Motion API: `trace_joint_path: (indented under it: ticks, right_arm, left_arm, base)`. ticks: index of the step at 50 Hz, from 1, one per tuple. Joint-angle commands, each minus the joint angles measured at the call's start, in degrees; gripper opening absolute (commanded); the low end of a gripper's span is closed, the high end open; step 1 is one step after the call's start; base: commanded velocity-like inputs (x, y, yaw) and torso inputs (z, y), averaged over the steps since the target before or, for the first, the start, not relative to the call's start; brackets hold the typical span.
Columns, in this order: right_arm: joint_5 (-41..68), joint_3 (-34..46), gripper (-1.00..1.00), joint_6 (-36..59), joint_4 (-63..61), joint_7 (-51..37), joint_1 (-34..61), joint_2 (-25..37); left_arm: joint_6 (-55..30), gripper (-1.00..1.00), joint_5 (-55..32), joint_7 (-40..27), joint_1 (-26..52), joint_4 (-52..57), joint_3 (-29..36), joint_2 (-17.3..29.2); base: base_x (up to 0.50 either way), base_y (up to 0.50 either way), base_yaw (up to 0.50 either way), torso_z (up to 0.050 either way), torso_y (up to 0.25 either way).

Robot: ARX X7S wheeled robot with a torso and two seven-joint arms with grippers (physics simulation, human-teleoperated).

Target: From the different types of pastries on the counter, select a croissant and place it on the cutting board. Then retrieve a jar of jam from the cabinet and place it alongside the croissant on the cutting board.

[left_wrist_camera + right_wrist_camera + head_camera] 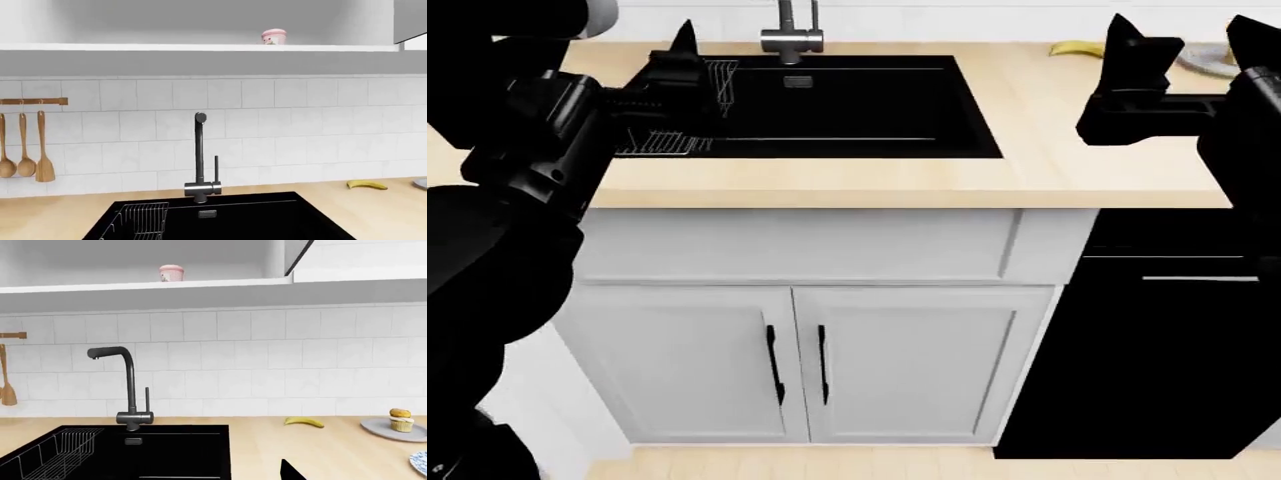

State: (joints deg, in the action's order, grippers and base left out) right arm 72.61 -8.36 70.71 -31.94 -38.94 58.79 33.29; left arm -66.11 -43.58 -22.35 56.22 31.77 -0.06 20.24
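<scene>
Both arms are up over the table (1068, 150) now, one on each side of the black sink (841, 105). The left pincer (681, 75) hovers above the wire rack (674, 120) in the sink's left part, and the right pincer (1141, 85) hangs over the pale wood right of the basin. Neither one carries anything, but from the head view they are dark shapes and I cannot tell whether the jaws stand apart or together.

Up top, there it is: the jar of jam (273, 36), pinkish with white on it, upright on the shelf of the open cabinet (200, 47), above and right of the faucet (200, 155) in the left wrist view. The right wrist view catches the same jar, well above the table.

Down on the table, the banana (304, 422) lies right of the sink near the tiled wall. Further right, a cupcake (400, 420) with white cream stands upright on a grey plate (380, 427), and a sliver of a blue-and-white patterned plate (420, 462) peeks in at the edge. Wooden spoons (25, 150) hang from a rail on the wall left of the faucet. No croissant or cutting board in sight.
</scene>
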Motion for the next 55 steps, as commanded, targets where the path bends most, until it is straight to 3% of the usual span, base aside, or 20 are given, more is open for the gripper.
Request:
trace_joint_path:
  ticks: [1, 11, 22, 29, 33, 37, 43, 55]
  right_arm:
    - [-0.5, 3.5, 1.00, 1.7, 5.1, -0.6, 6.4, -0.9]
    - [-6.5, 12.3, 1.00, 1.0, 23.8, 5.6, 27.5, -5.5]
    - [-20.1, 26.4, 1.00, -7.4, 50.4, 22.8, 48.6, -10.6]
    - [-30.6, 34.9, 1.00, -19.8, 79.9, 36.8, 64.2, -18.6]
    - [-36.7, 37.7, 1.00, -32.5, 106.6, 45.9, 75.2, -26.3]
    - [-43.0, 29.5, 1.00, -31.5, 106.9, 44.4, 76.2, -27.9]
    - [-60.6, 9.6, 1.00, -28.8, 103.8, 43.2, 76.2, -30.8]
    - [-62.7, 6.9, 1.00, -25.2, 95.9, 36.9, 76.2, -31.9]
  left_arm:
    - [-0.3, 1.00, -0.5, -0.1, 1.6, -0.5, 0.4, 0.1]
    - [-3.5, 1.00, -2.8, 0.1, 8.4, -2.2, 0.5, 0.2]
    - [-5.2, 1.00, -3.1, 1.3, 15.0, -6.0, 2.1, 1.1]
    - [-3.5, 1.00, -2.4, 2.2, 15.7, -7.3, 3.0, 0.9]
    - [-3.7, 1.00, -2.7, 2.1, 16.7, -7.2, 3.2, 0.9]
    - [-3.9, 1.00, -3.1, 2.0, 17.0, -6.9, 3.1, 0.8]
    - [-5.0, 1.00, -4.1, 1.4, 18.0, -6.1, 2.5, 0.8]
    - [-6.1, 1.00, -6.1, 1.4, 22.0, -6.0, 1.6, 0.7]
  base:
    - [0.00, 0.00, 0.00, 0.000, 0.000]
    - [0.00, 0.00, 0.00, 0.000, 0.000]
    - [0.00, 0.00, 0.00, 0.000, 0.000]
    - [0.00, 0.00, 0.00, 0.000, 0.000]
    - [0.00, 0.00, 0.00, 0.000, 0.000]
    - [0.00, 0.00, 0.00, 0.000, 0.000]
    - [0.00, 0.00, 0.00, 0.000, 0.000]
    - [0.00, 0.00, 0.00, 0.000, 0.000]
